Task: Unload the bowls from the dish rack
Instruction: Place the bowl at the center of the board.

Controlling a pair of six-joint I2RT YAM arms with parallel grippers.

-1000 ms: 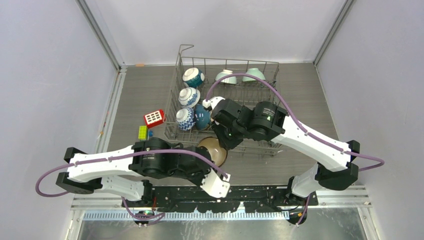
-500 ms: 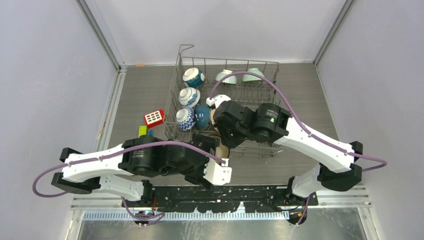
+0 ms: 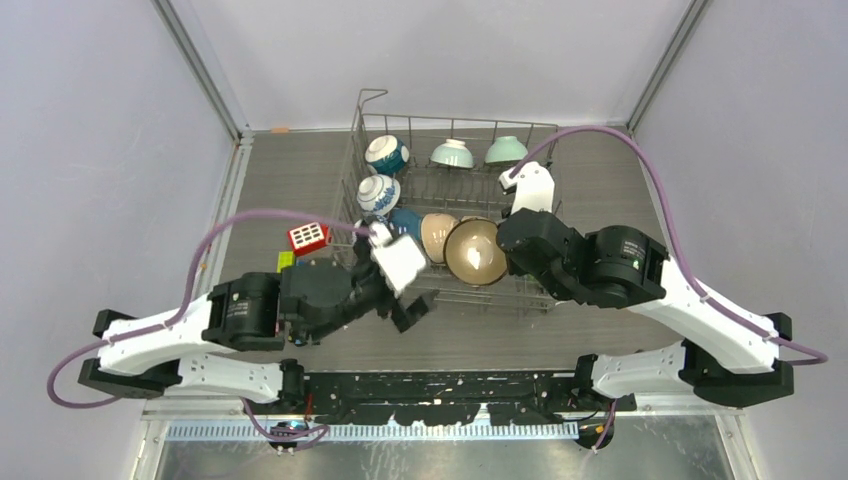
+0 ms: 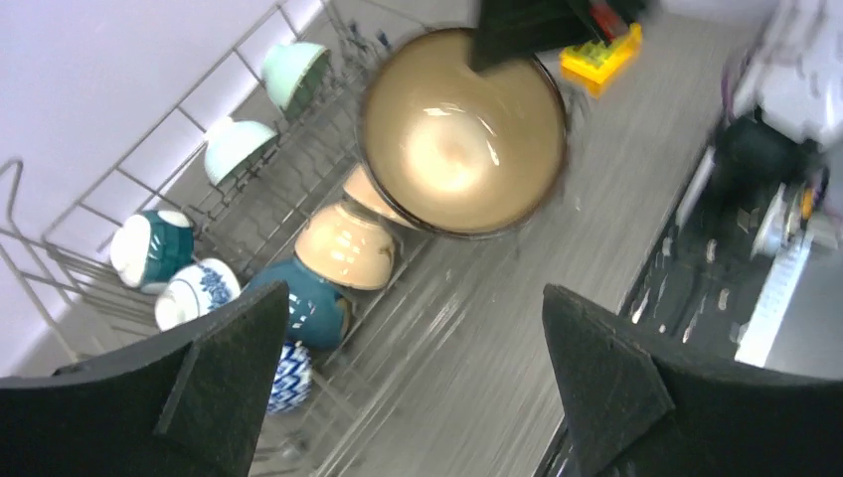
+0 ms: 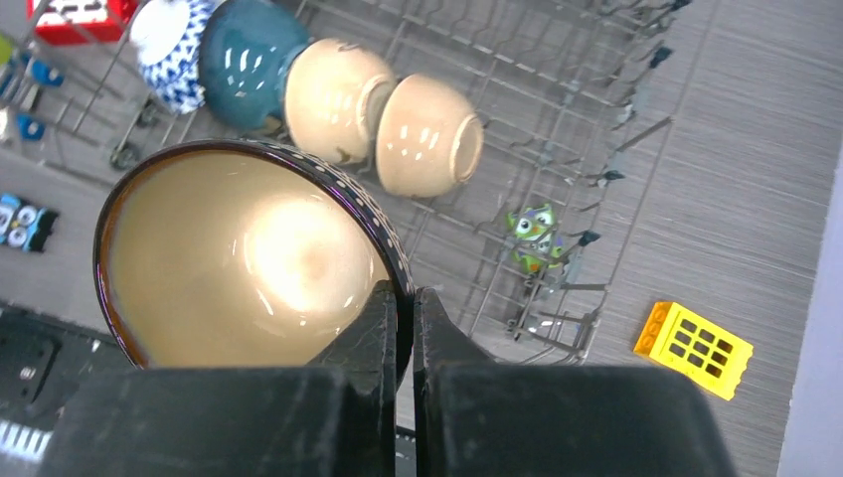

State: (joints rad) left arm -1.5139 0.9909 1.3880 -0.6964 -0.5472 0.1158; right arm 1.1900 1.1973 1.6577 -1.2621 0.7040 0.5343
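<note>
My right claw (image 5: pixel 406 308) is clenched on the rim of the brown bowl (image 5: pixel 249 258), fingers pinching the thin patterned edge, with the whole body of the bowl hanging off to 1 side of them, its hollow open to my wrist camera. My left claw (image 4: pixel 413 298) is released, fingers spread wide with nothing between them, and the same bowl sits ahead of it, clear of both fingers. Just past my right fingertips and below the bowl are the wires of the dish rack (image 5: pixel 557 89), where 2 beige bowls (image 5: pixel 338 99) lie on their sides touching each other. Next along that row from them are a teal bowl (image 5: pixel 244 60) and a blue-and-white bowl (image 5: pixel 164 40). A small green toy (image 5: pixel 532 234) is lodged among the tines on the other side of my fingers, and a yellow block (image 5: pixel 693 348) lies on the table (image 5: pixel 756 119) outside the rack. Farthest from both claws, 2 mint bowls (image 3: pixel 452 153) stand at the rack's back rail. My worry is the grip: 1 narrow pinch on a glazed rim, off-centre from the bowl's weight, could let it swing or slip and drop onto the beige bowls or the wires. A quick sideways carry could also clip the tines or my open left claw, which hangs close by. I can read no brand, label or writing anywhere.
</note>
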